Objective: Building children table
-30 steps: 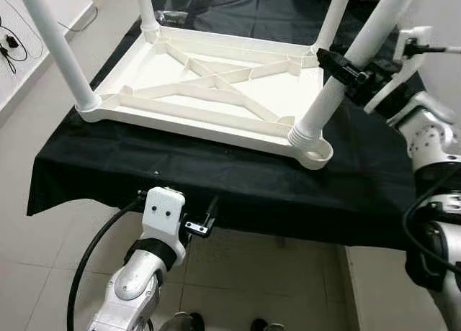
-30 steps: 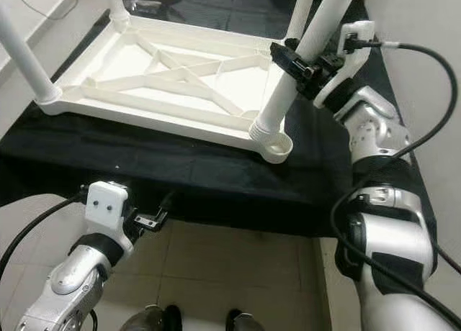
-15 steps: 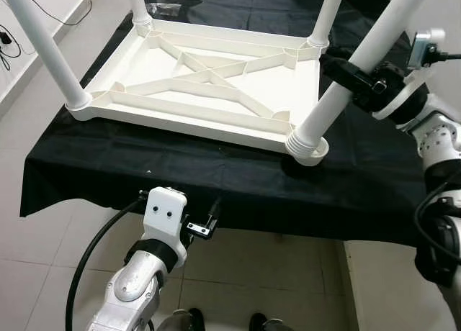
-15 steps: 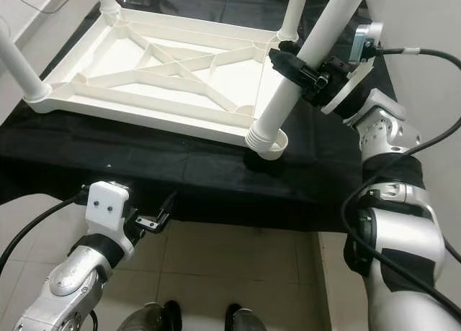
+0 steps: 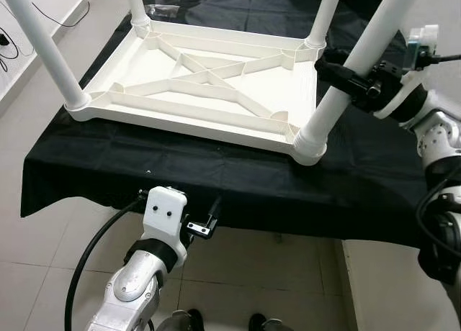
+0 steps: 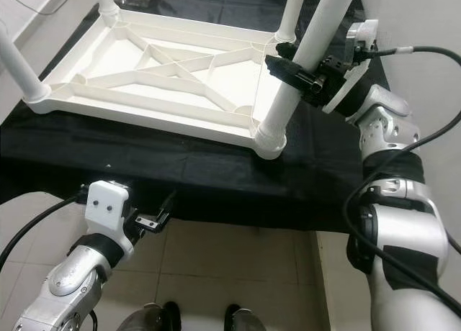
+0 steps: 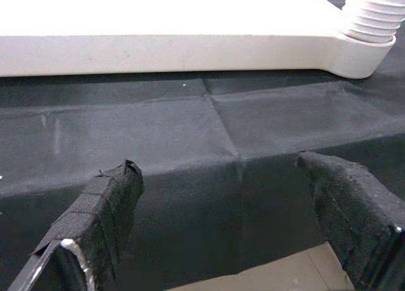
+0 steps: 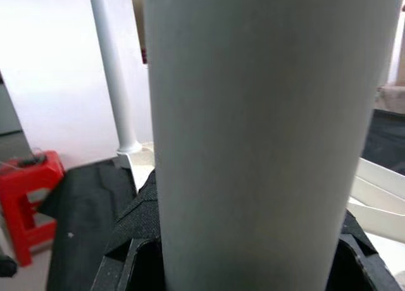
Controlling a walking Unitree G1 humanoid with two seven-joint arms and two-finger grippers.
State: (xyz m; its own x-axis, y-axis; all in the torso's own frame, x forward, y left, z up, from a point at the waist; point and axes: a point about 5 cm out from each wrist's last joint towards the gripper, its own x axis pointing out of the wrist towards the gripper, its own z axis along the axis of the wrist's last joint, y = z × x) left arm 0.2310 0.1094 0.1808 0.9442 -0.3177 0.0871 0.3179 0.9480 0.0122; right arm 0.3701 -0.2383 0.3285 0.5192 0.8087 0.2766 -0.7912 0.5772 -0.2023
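The white plastic tabletop [image 5: 209, 86] lies upside down on a black cloth [image 5: 180, 173] spread over a low surface, its ribbed underside facing up so that the corner sockets are open to receive the legs. Three legs stand in the other corners, among them the near-left leg [image 5: 45, 47], and the fourth leg [image 5: 344, 79] now stands in the near-right socket [image 5: 308, 145] at the robot's right, leaning a little away from the tabletop (whether its threaded end is fully home I cannot tell from here, though several ridges still show above the collar). The right gripper [image 5: 351, 83] is clamped around this leg partway up its length, which gives it leverage to steer the foot of the tube into the socket and press or twist it down; the right wrist view confirms the grip, with the pale tube sitting between the black fingers [image 8: 136, 231]. The left gripper [image 5: 209, 217] hangs below the cloth's front edge with its fingers spread apart and nothing between them, idle and clear of the work. By my judgement the build is close to done: what remains is seating this last leg straight, and the tilt suggests it may need righting before it locks.
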